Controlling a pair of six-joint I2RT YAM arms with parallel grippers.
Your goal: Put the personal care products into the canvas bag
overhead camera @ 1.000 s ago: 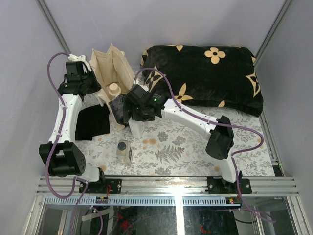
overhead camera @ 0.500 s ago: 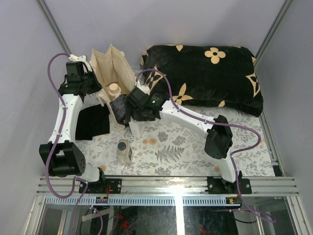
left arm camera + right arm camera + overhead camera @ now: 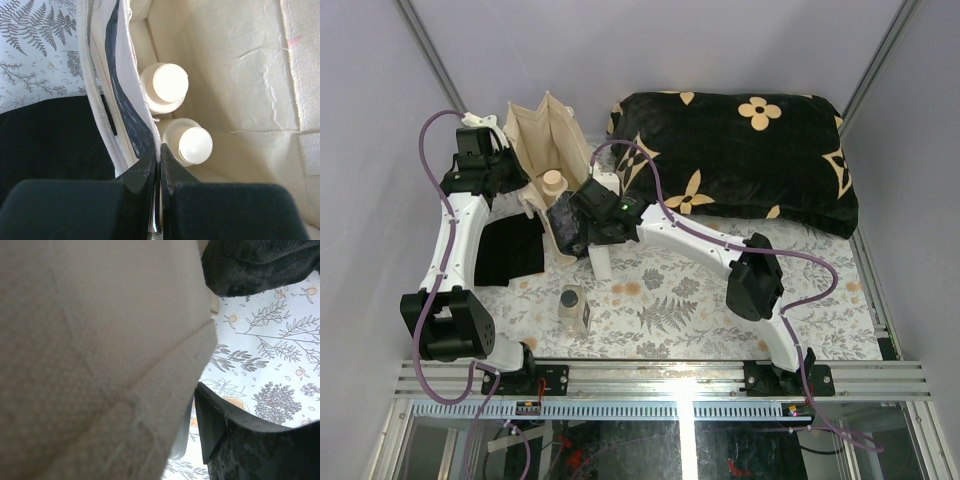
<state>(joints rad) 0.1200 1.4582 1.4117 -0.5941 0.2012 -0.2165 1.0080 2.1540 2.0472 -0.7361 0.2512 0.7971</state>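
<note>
The canvas bag (image 3: 538, 135) stands open at the far left corner of the worktop (image 3: 720, 305). The left gripper (image 3: 159, 152) is pinched tight on the rim of the bag's front wall. Inside stand a round beige bottle (image 3: 167, 86) and a second beige bottle (image 3: 194, 145), side by side. The right gripper (image 3: 583, 225) is against the bag's front; I cannot tell how far it is open. The white bottle (image 3: 601, 263) is just beneath it. The tan bottle (image 3: 573, 308) stands towards the near edge, left of centre

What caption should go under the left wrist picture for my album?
Left tool pinches the canvas bag by its edge, two round beige bottles standing inside.
</note>
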